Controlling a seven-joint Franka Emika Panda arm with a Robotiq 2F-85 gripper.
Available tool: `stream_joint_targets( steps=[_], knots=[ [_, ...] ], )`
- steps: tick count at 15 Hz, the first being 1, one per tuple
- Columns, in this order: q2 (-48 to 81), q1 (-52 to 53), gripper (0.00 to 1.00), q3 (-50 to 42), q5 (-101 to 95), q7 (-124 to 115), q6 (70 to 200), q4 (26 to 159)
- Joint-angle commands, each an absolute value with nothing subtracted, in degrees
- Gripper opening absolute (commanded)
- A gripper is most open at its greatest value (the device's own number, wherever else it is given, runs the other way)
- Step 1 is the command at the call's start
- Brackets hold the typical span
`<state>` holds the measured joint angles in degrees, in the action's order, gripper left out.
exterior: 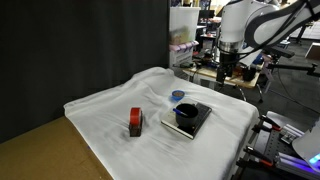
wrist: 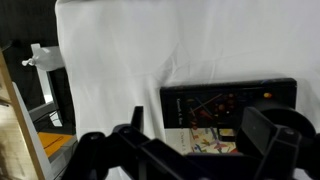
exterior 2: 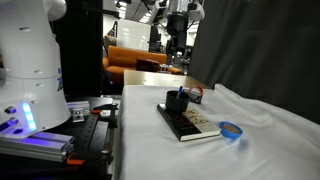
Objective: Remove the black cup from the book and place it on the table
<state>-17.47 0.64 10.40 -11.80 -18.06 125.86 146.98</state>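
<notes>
Table point(exterior: 100, 105) clothed white, dark curtain point(exterior: 70, 40) behind — black cup point(exterior: 185, 115) on book point(exterior: 204, 112) — gripper point(exterior: 223, 74) spread, empty

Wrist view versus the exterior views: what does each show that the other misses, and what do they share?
Wrist view only: a close top-down look at the printed cover of the book, between the fingers of the open pincer. Exterior views only: the whole of the black cup standing on the book, the blue bowl and the red and black tape dispenser on the cloth. Shared: the book and the white-draped table.
</notes>
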Motion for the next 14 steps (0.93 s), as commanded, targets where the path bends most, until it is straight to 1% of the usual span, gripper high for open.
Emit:
stream_joint_targets(
  steps=[1,14],
  knots=[
    [-16.05,0.97,1.0,9.33,-12.92,-18.18,127.0,146.8],
    [-13.79,0.6,1.0,9.05,-14.61,-18.96,127.88,145.83]
  ],
)
